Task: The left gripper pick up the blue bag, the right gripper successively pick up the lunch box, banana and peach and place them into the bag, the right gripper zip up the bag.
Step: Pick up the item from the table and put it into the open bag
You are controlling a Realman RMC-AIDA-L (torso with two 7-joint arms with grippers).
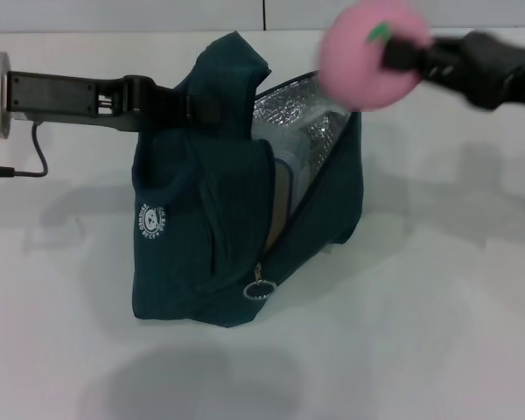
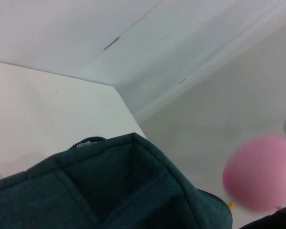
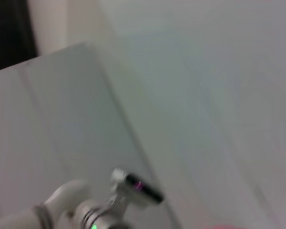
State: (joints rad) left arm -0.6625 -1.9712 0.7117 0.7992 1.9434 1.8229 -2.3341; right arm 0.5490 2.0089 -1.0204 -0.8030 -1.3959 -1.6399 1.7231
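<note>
The blue bag (image 1: 210, 219) stands open on the white table, foil lining showing, its ring-pull zipper (image 1: 259, 290) at the front. My left gripper (image 1: 171, 101) comes in from the left and is shut on the bag's top, holding it up. The bag's top also shows in the left wrist view (image 2: 109, 186). My right gripper (image 1: 394, 48) is shut on the pink peach (image 1: 367, 54) and holds it in the air just above the bag's open right side. The peach also shows in the left wrist view (image 2: 260, 171). A clear box shape shows inside the bag (image 1: 280, 197). The banana is hidden.
The white table (image 1: 437, 306) spreads around the bag. A black cable (image 1: 31, 157) runs near the left arm. A white wall stands at the back (image 2: 86, 28). A silver fitting (image 3: 128, 188) shows in the right wrist view.
</note>
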